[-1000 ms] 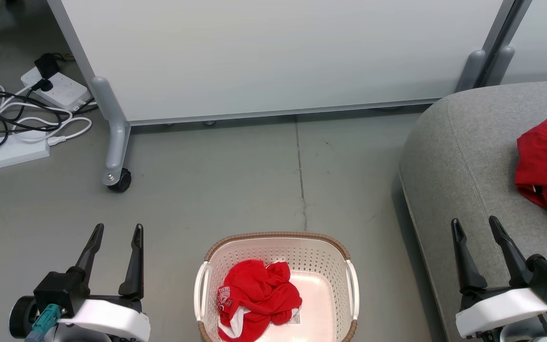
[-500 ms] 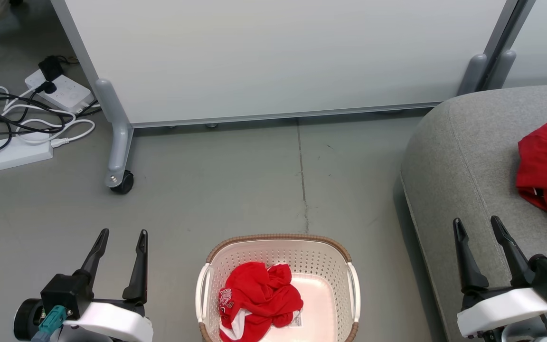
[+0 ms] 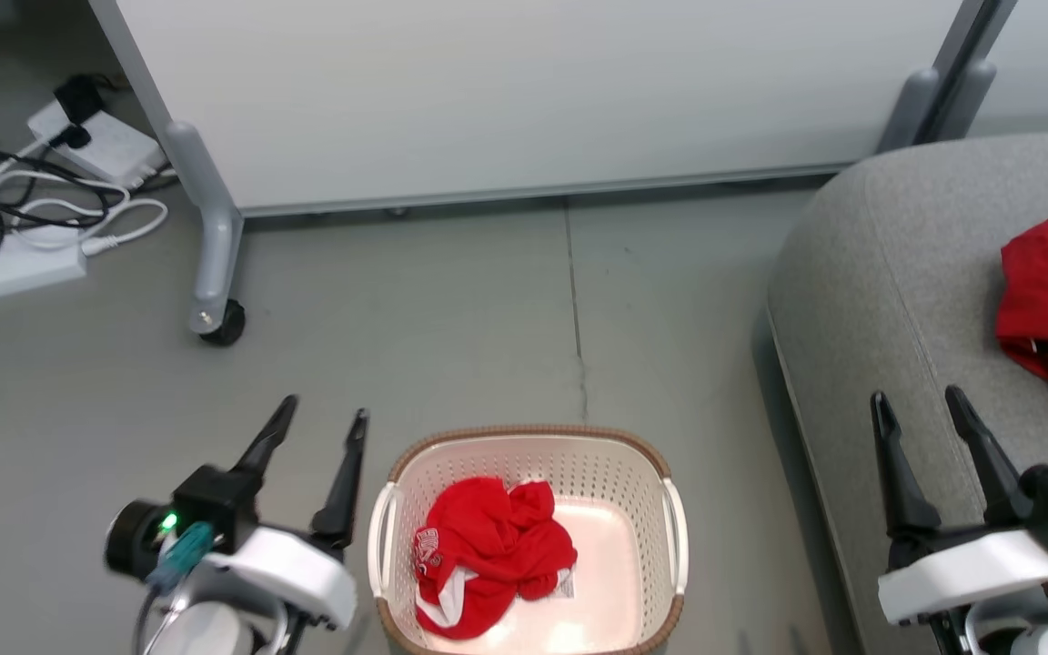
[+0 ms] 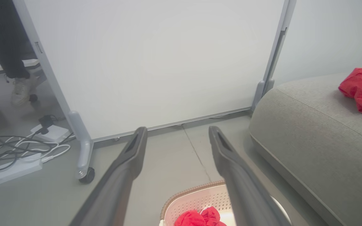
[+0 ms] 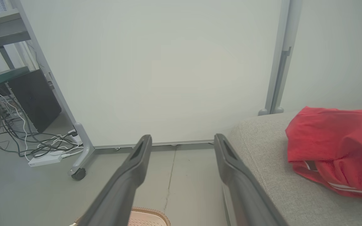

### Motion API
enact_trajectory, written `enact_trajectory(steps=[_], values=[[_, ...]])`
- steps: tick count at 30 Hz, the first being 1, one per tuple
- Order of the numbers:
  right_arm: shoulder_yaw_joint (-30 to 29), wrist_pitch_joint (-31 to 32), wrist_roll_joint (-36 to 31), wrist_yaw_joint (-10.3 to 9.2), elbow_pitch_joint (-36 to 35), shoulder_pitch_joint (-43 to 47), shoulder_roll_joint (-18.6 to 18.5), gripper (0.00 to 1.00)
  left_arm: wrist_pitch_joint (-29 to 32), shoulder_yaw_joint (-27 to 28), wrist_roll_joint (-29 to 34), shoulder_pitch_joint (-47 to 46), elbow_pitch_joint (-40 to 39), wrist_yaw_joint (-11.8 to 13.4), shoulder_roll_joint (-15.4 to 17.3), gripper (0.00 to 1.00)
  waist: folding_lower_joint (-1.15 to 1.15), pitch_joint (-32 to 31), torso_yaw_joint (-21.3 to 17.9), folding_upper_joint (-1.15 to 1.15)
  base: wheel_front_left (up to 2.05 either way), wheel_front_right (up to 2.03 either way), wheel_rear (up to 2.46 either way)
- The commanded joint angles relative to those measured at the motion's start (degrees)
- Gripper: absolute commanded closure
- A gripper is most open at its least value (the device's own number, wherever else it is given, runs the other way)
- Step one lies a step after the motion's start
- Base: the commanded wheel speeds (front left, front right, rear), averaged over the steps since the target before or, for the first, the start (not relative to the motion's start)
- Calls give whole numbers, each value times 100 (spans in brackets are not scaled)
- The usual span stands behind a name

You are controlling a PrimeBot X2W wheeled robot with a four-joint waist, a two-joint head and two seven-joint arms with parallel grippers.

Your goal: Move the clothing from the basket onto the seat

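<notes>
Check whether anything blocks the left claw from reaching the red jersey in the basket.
Nothing visible does. The left claw hangs open just left of the basket, and the red jersey lies uncovered inside; only the basket's rim and wall lie between them.

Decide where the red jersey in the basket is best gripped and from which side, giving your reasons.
Grip the raised, bunched folds at the middle of the red jersey, coming straight down from above. It lies crumpled low inside the basket, whose walls block a sideways approach, and the hump gives loose fabric to pinch. The open left tool, beside the basket, looks nearest.
</notes>
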Motion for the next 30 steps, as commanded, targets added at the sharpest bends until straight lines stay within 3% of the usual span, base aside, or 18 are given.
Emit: enact_trajectory(steps=[1,12,16,30], values=[[19,20,-27,9,-92,-124,-30,0,18,-63,69,-219,101,-64,-25,0,0,221,-91,0,0,0,0],[127,-43,-14,9,-499,-723,-27,0,-7,-487,111,-1658,1623,-496,-638,0,0,1652,-570,0,0,0,0],[215,-212,82,9,-547,-1109,-27,0,-83,-560,134,-2412,2622,-592,-792,0,0,2458,-873,0,0,0,0],[604,-689,258,9,-792,-1796,-23,0,0,-756,297,-3938,4820,-665,-770,0,0,4229,-1597,0,0,0,0]])
